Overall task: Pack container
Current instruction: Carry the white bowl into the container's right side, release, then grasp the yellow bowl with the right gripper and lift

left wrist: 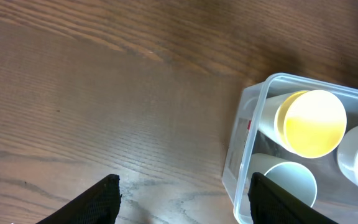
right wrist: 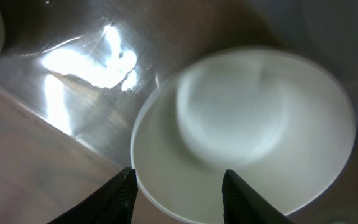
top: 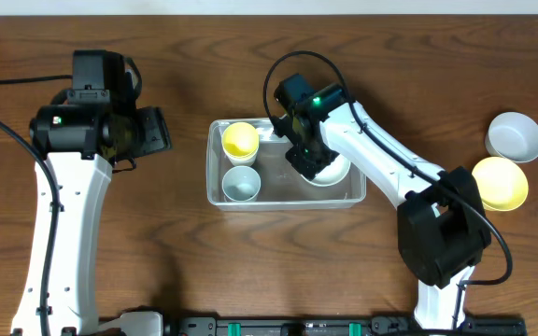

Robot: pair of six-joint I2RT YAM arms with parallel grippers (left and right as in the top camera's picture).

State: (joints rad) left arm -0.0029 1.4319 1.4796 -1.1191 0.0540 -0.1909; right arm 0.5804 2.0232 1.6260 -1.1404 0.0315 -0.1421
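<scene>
The container (top: 288,202) sits mid-table and holds 4 things: a yellow cup (top: 240,140) nested in a white cup at 10 o'clock, a pale cup (top: 241,184) at 8 o'clock and a white bowl (top: 336,174) at 3 o'clock. The right gripper (top: 308,161) hangs over that bowl, jaws spread. The left gripper (top: 162,131), jaws also spread, is over the table (top: 157,243) at the container's 9 o'clock. An outer white bowl (top: 515,136) and a yellow bowl (top: 500,183) lie well apart from the container at its 3 o'clock.

There is one clear container (top: 215,191). There are three cups: one yellow cup (top: 240,140) and two white cups (top: 241,184). There are three bowls: one white bowl (top: 336,174), a second white bowl (top: 515,136) and one yellow bowl (top: 500,183). There are two robot arms: the left arm (top: 63,215) and the right arm (top: 381,154).
</scene>
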